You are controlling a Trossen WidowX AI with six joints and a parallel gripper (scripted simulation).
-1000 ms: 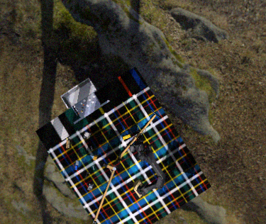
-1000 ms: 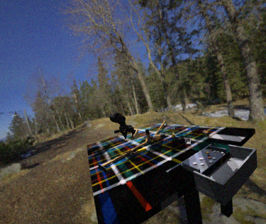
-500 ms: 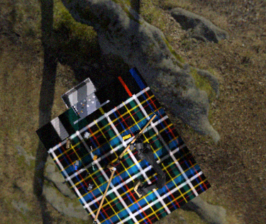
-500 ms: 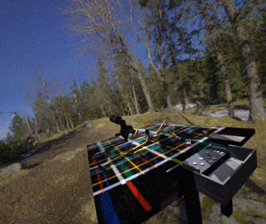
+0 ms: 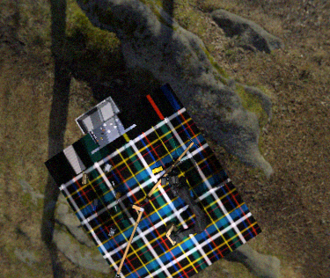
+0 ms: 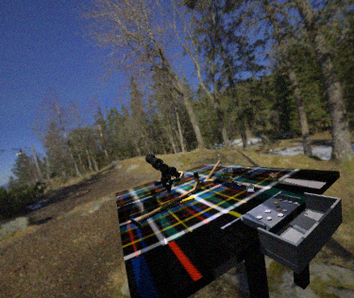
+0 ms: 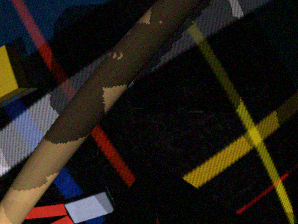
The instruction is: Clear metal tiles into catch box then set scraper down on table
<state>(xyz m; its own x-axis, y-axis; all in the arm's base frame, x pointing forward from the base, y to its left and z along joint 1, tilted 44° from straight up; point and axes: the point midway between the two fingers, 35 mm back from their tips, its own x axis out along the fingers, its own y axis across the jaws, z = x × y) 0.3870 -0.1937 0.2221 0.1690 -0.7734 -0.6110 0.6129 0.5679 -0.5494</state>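
The steel bench plate (image 5: 113,137) (image 6: 272,224) stands at the table's far edge with several small tiles (image 6: 280,215) on it. The catch box (image 5: 94,107) (image 6: 318,236) adjoins its far end. A long wooden tool (image 5: 182,156) (image 6: 158,208) (image 7: 55,155) lies diagonally on the table; its ends are too dark to read. Another wooden tool (image 5: 129,242) (image 6: 213,171) with a crosspiece lies farther left in the top view. I cannot tell surely which is the scraper. My gripper (image 5: 164,180) (image 6: 168,187) is shut and empty, above or beside the first tool's middle. Its fingertips are unclear in the wrist view.
A yellow block (image 5: 157,170) (image 6: 188,199) (image 7: 7,75) lies beside the long tool. A pale piece with red strips (image 7: 90,206) is near it. A small grey block (image 5: 107,167) (image 6: 251,189) and a tan one (image 5: 84,179) lie nearer the plate. A tan hooked piece (image 5: 170,234) lies by the arm base.
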